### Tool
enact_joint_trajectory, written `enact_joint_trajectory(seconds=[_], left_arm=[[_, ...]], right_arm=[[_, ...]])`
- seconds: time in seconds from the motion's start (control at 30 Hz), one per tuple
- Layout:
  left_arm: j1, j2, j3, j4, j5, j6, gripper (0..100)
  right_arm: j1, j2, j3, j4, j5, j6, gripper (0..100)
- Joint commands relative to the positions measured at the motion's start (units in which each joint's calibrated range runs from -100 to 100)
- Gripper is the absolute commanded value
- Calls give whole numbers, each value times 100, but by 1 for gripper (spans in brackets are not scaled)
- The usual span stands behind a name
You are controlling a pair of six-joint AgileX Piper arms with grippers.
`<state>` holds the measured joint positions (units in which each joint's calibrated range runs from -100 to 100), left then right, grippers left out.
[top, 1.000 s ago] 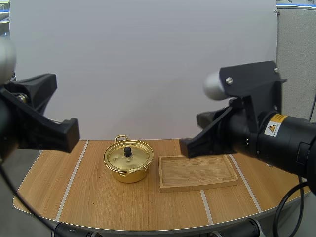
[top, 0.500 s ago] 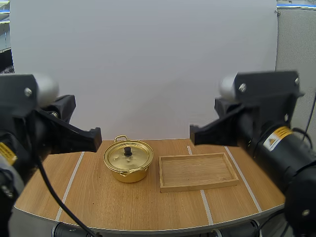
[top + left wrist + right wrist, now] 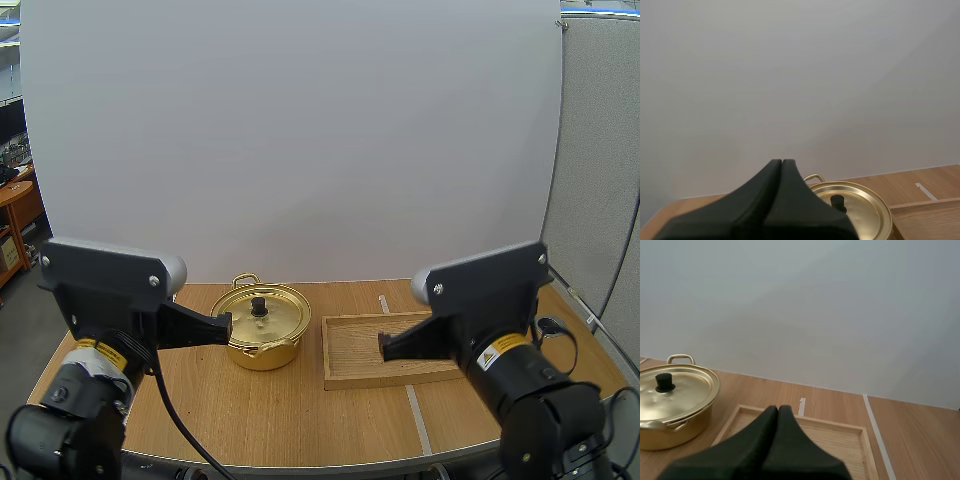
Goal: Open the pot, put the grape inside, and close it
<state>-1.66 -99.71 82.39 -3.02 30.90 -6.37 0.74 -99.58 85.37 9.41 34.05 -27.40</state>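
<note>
Golden metal, round and shiny: a lidded pot [image 3: 262, 355] with loop handles, a little left of the centre of the high view, on the light wooden table [image 3: 300, 420]. Closed by its flat golden lid [image 3: 238, 315], seated level on the rim, with a small black knob [image 3: 259, 305] upright in the middle. Nothing to say about the inside, hidden under the lid.

Just right of the pot, near but apart: a shallow rectangular wooden tray [image 3: 350, 355]. Only bare wood on the part of its floor in sight. Right end covered by the right arm in the high view.

At the lower left of the high view, the black two-finger left gripper [image 3: 228, 325], its tip drawn against the left wall of the pot; cannot tell whether touching. In the left wrist view, pressed together into one dark wedge, holding nothing, pointing over the pot. At the lower right, the black two-finger right gripper [image 3: 384, 347], tip above the tray, in the right wrist view also closed into a wedge on nothing.

Judged as the very end: pot closed again, no grape left outside, arms drawing back. For the next move: go on drawing both arms back to rest, leave the lid on. Grape and closing already done.
</note>
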Motion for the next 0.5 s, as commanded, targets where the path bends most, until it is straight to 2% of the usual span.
enact_joint_trajectory(seconds=[0.0, 0.13, 0.23, 0.27, 0.43, 0.47], left_arm=[[31, -29, 796, 63, -1025, -25, 0], [46, -29, 1401, 63, -1347, -25, 0], [52, -29, 1761, 63, -2072, -25, 0], [52, -29, 1761, 43, -1652, -58, 0], [54, -29, 1761, 30, -1049, -281, 0], [54, -29, 1761, 30, -911, -319, 0]], right_arm=[[-30, -42, 656, -10, -470, -16, 0], [-30, -42, 1057, -10, -696, -16, 0], [-30, -42, 1243, -10, -679, -16, 0], [-30, -42, 1302, -10, -679, -16, 0], [-30, -42, 1463, 16, -600, -16, 0], [-30, -42, 1463, 16, -259, -16, 0]])
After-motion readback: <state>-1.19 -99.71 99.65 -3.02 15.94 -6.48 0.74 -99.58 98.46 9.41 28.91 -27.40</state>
